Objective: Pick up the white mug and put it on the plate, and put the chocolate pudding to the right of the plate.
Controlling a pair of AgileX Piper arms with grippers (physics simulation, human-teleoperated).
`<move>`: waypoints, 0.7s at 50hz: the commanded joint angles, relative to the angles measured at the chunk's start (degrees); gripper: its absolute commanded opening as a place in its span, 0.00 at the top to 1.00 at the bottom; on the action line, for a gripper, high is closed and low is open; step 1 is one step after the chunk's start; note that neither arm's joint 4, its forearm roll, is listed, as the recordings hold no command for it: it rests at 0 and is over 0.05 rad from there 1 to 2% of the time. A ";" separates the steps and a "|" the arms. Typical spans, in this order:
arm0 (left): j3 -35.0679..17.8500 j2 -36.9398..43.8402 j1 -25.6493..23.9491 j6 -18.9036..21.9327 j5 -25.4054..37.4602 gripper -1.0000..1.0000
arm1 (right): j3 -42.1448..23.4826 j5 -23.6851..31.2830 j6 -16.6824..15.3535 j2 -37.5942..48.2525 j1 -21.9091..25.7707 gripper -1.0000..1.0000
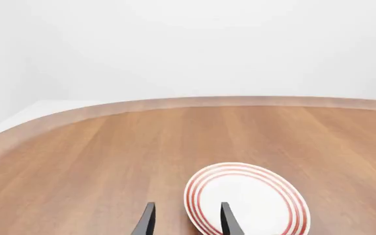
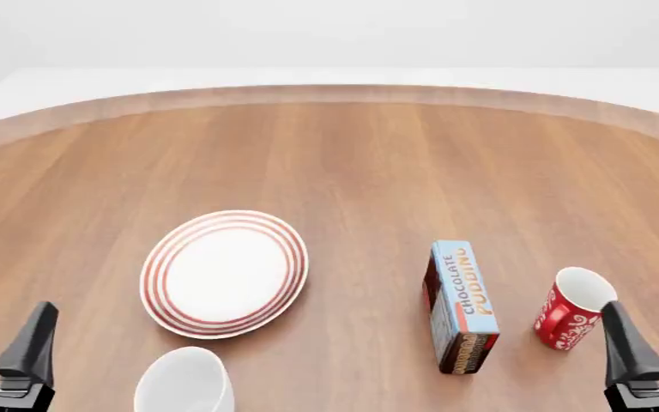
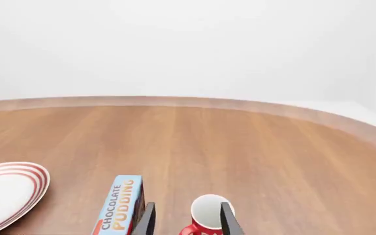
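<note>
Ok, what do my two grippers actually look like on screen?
Both look alike: the left gripper and right gripper each have two slim, flat, matte black fingers tapering towards the tips. No cables, markings or coloured pads are visible.

Overhead front, two low wrist views

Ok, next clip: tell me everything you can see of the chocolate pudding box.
The chocolate pudding is a narrow rectangular box lying flat on the wooden table, light-blue face up with white lettering, its sides dark brown. Its long axis runs roughly away from the arms. It sits between the plate and the red mug, apart from both. Neither gripper touches it.
</note>
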 commanded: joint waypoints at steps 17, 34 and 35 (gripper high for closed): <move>0.00 0.00 0.00 0.00 0.00 0.00 | -2.37 2.99 -2.41 0.31 3.48 0.00; 0.00 0.00 0.00 0.00 0.00 0.00 | -5.65 3.58 -3.44 4.12 7.82 0.00; 0.00 0.00 0.00 0.00 0.00 0.00 | -6.23 4.63 -3.75 3.54 8.10 0.00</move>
